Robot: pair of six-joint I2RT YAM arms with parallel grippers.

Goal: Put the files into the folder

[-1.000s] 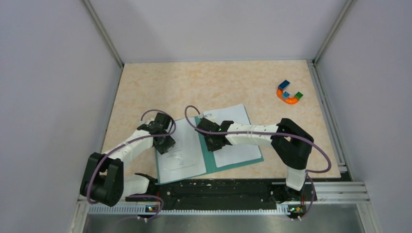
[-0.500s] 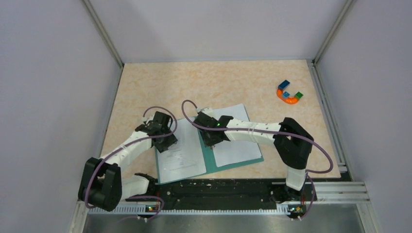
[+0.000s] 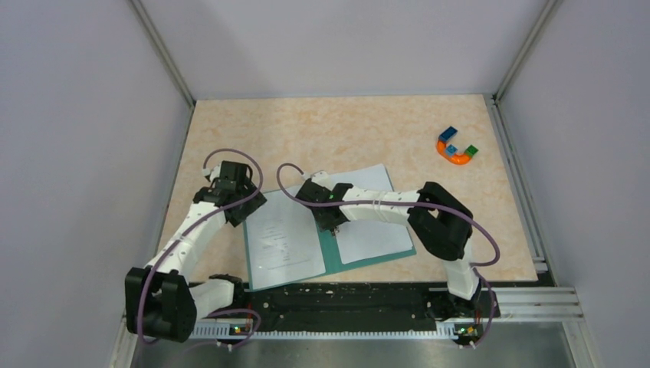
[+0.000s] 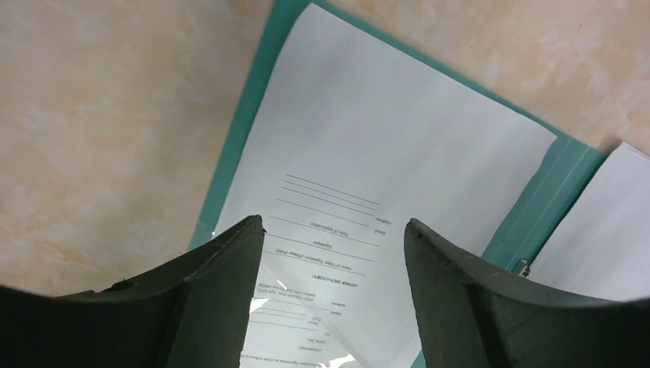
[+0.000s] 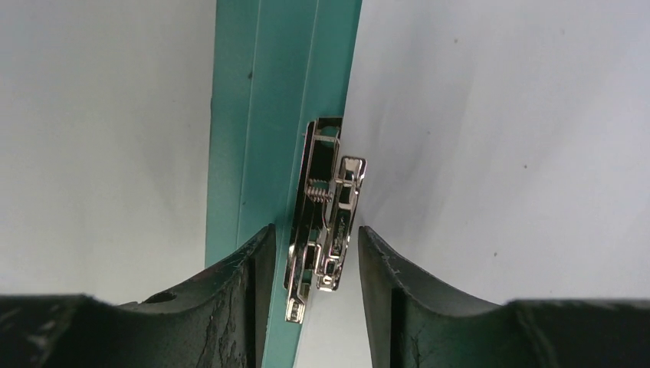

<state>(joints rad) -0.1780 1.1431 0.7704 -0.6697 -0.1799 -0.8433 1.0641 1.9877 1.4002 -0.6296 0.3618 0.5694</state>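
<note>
While both files [image 3: 280, 241] lie inside the open folder [image 3: 331, 257], I note right gripper [image 5: 314, 238] jaws narrowly parted astride its clip [image 5: 326, 222], gripping nothing; left gripper [image 4: 335, 224] wide, empty above its cover. Next, probably: press clip open.

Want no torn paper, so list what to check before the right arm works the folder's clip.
1. Folder lying open and flat: ok.
2. Printed sheet within the left cover: ok.
3. Nearly blank sheet on the right cover: ok.
4. Right gripper jaws open, straddling the clip: ok.
5. Sheet edges tucked under the clip: cannot tell.
6. Left gripper open, holding nothing: ok.
</note>
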